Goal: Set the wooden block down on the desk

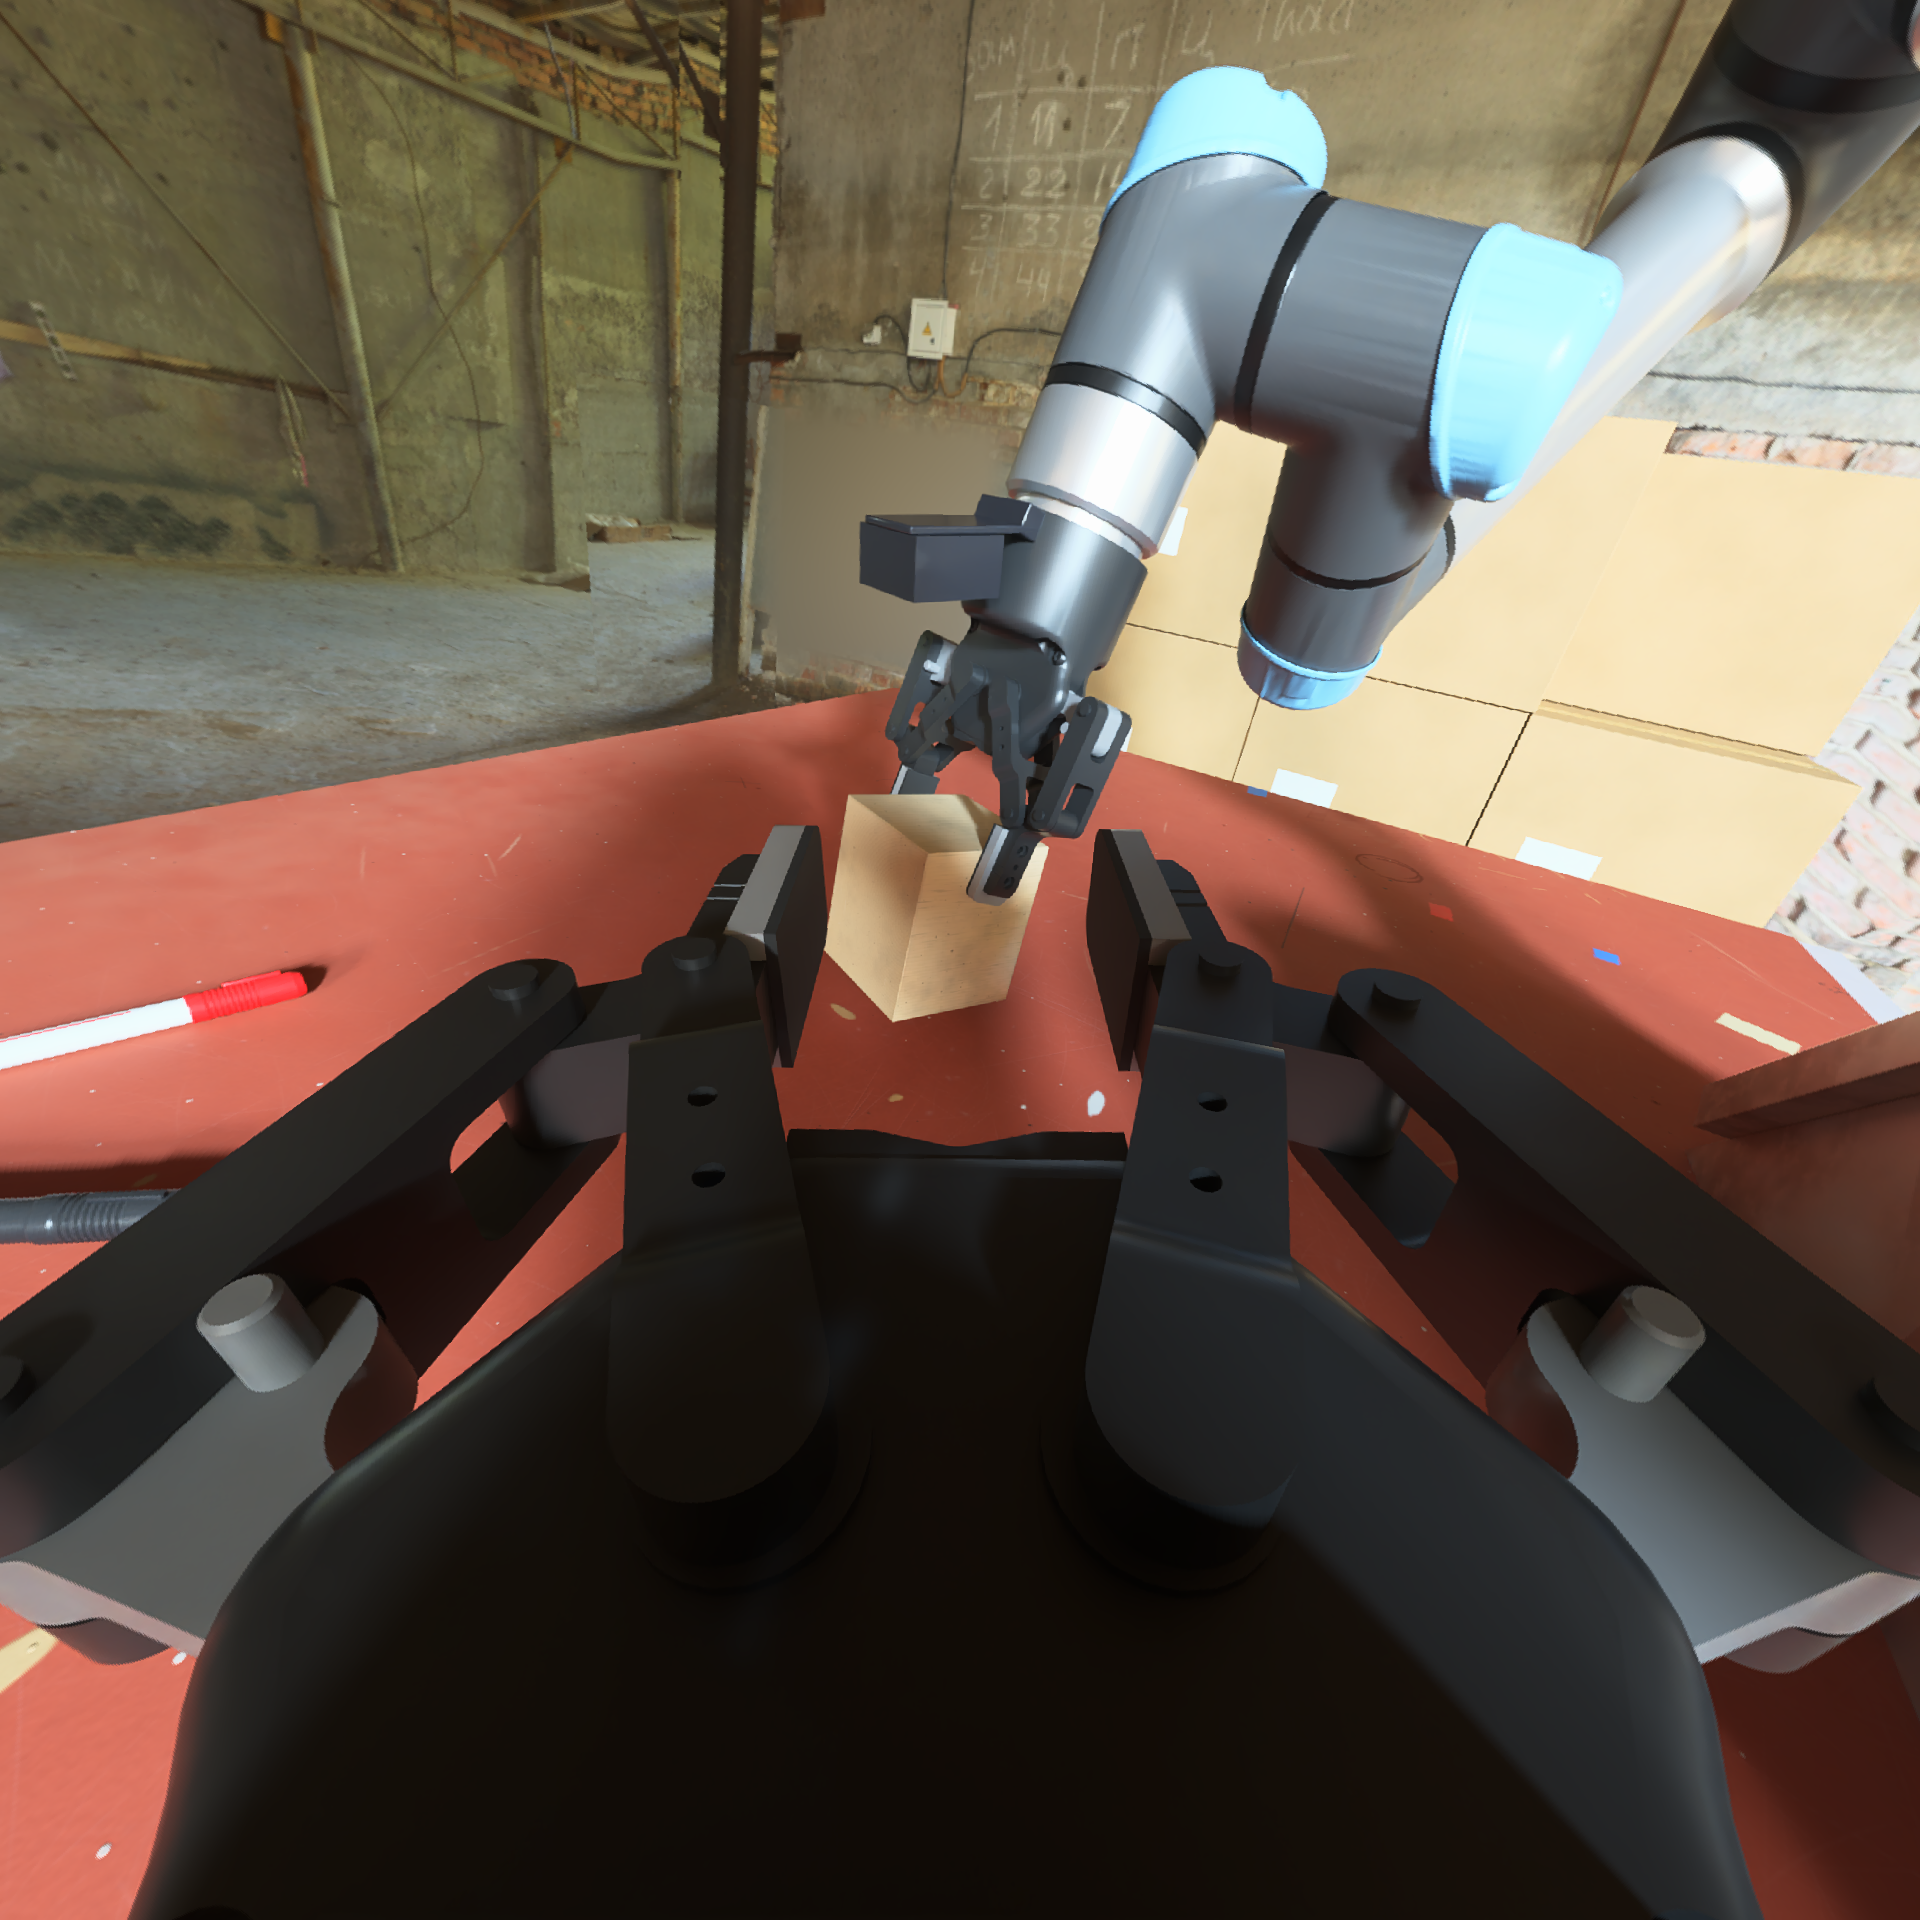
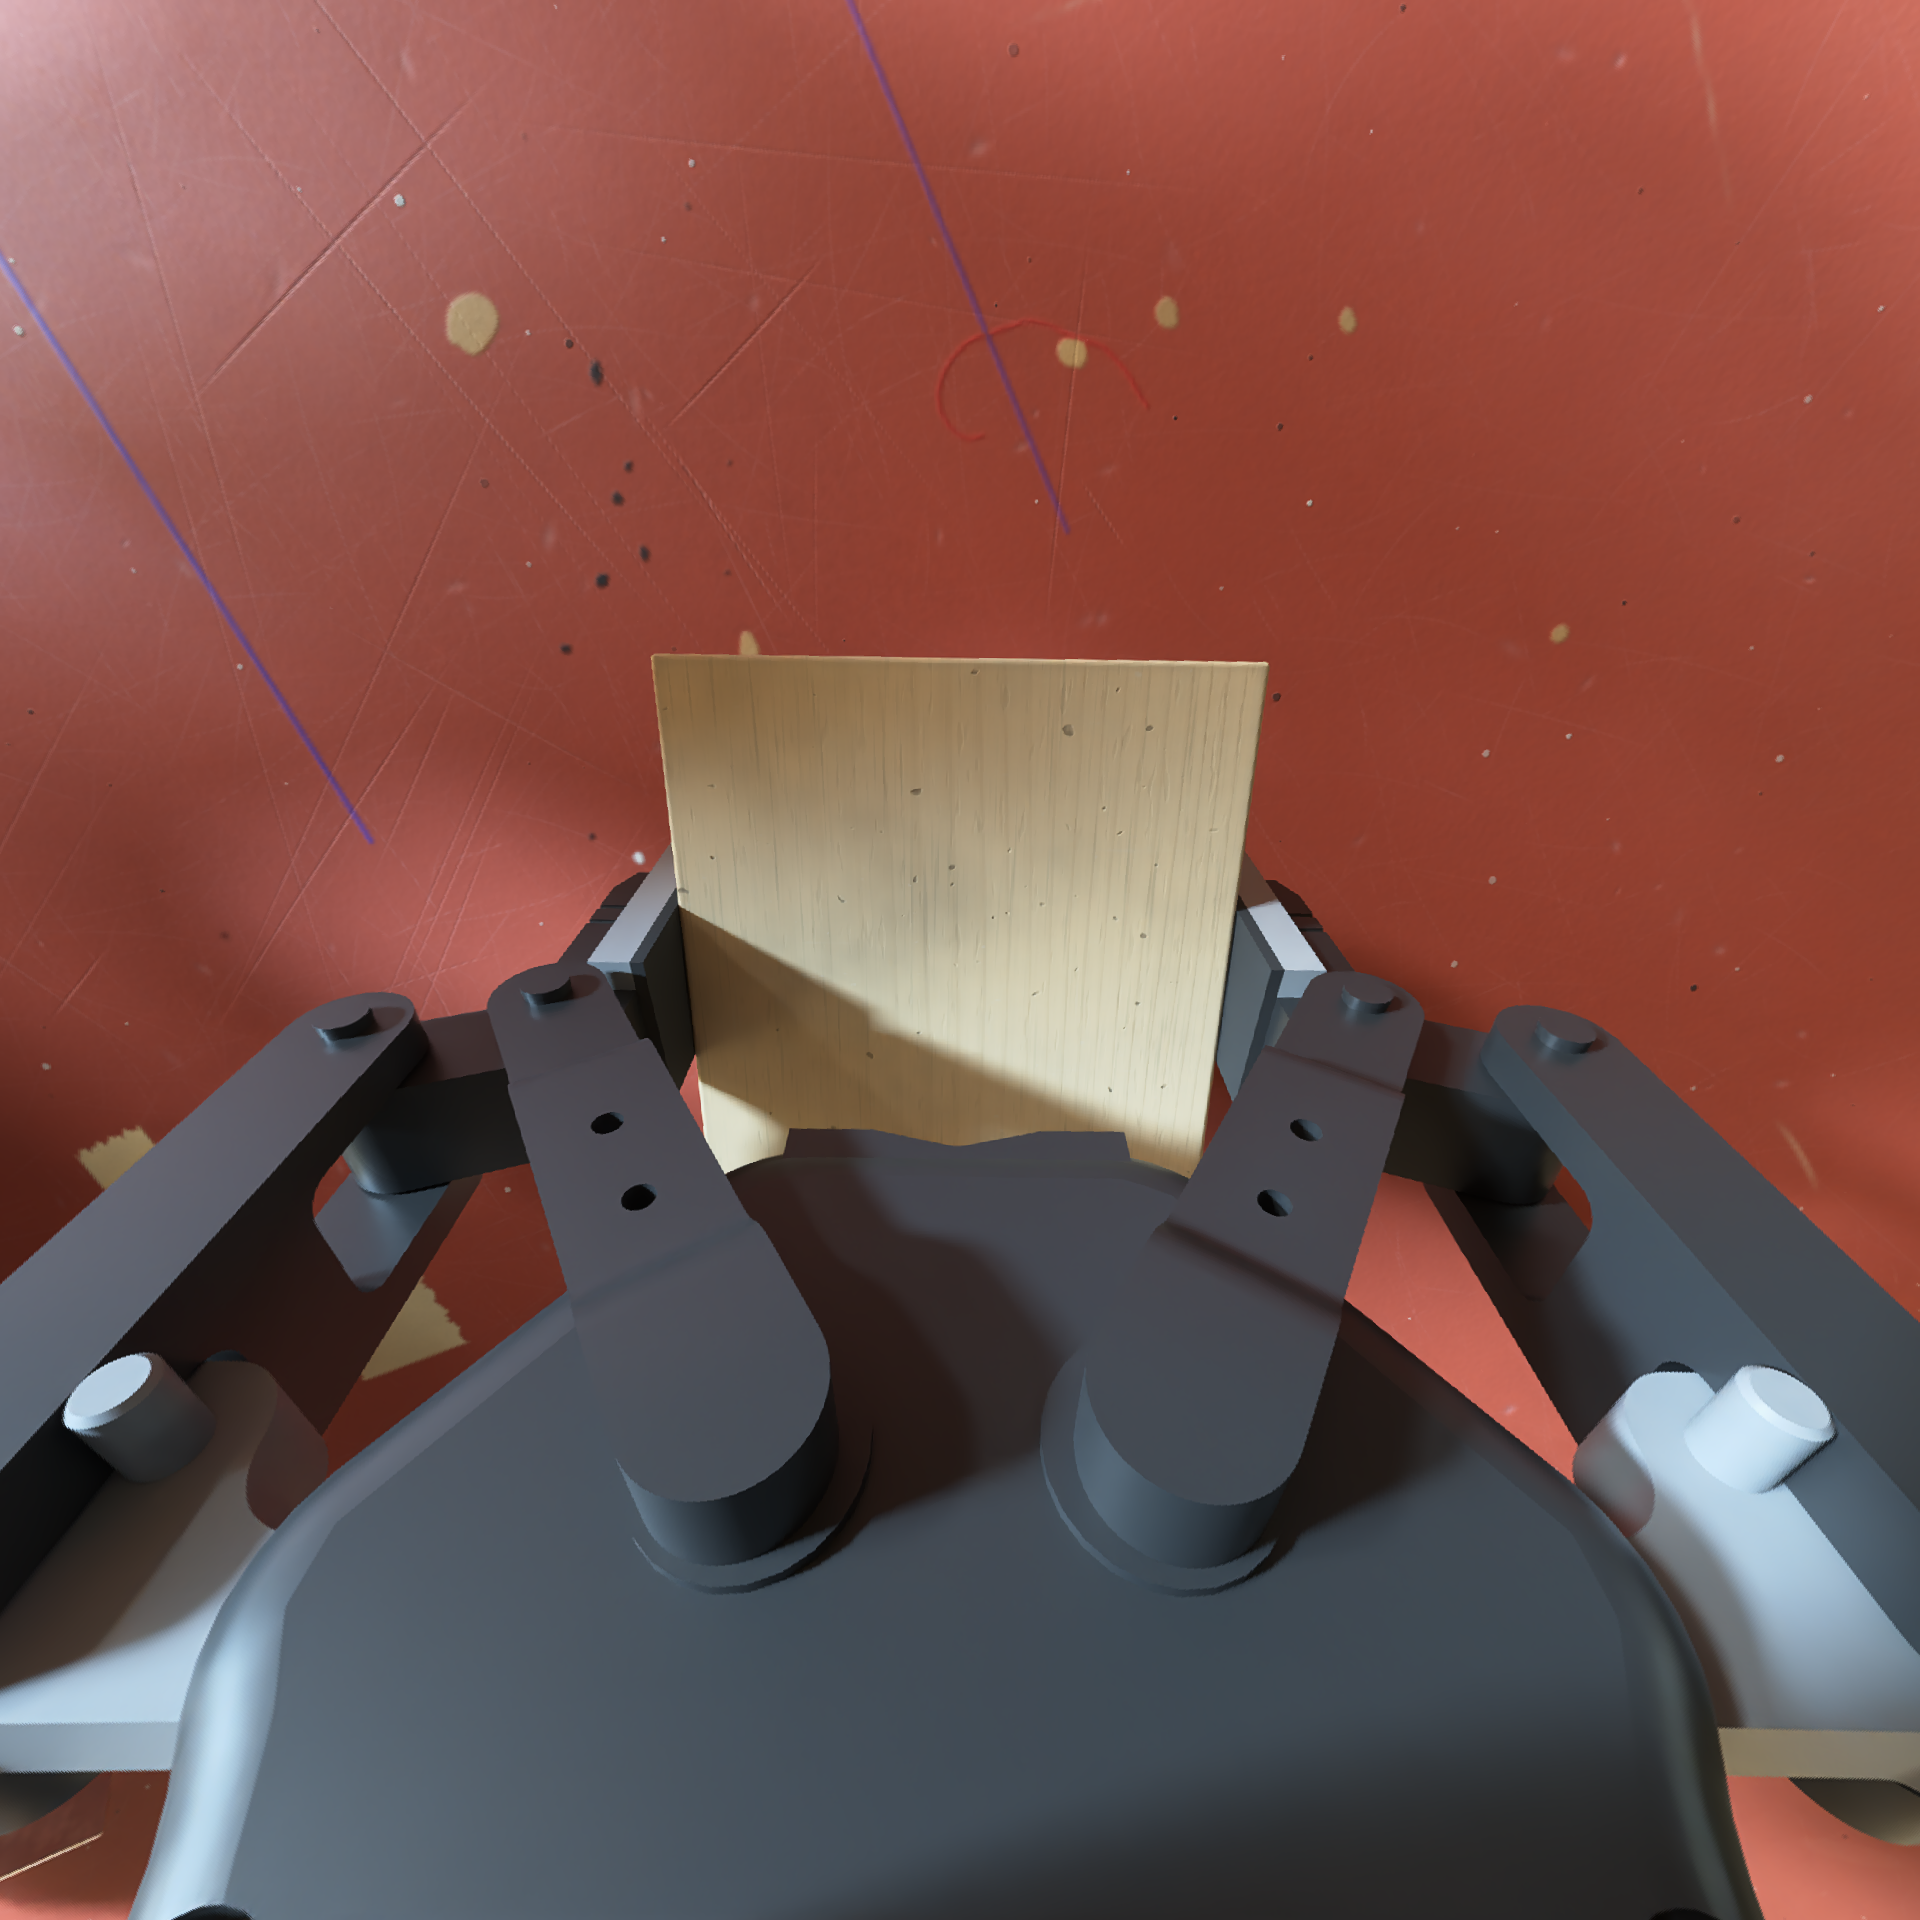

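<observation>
Showing right gripper pinching wooden block tilted above desk.

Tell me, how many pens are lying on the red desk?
2. A red-and-white marker lies at the desk's left side. Only the tip of a dark grey pen pokes out below it, behind the left gripper. More could be hidden behind the grippers.

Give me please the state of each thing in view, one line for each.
wooden block: held tilted, one corner low toward the desk; whether it touches, I cannot tell.
right gripper: shut on the wooden block, one pad on each side.
left gripper: open, holding nothing, near the block.
marker: lying flat on the desk, red cap on.
desk: red top, scratched and paint-spotted.
</observation>
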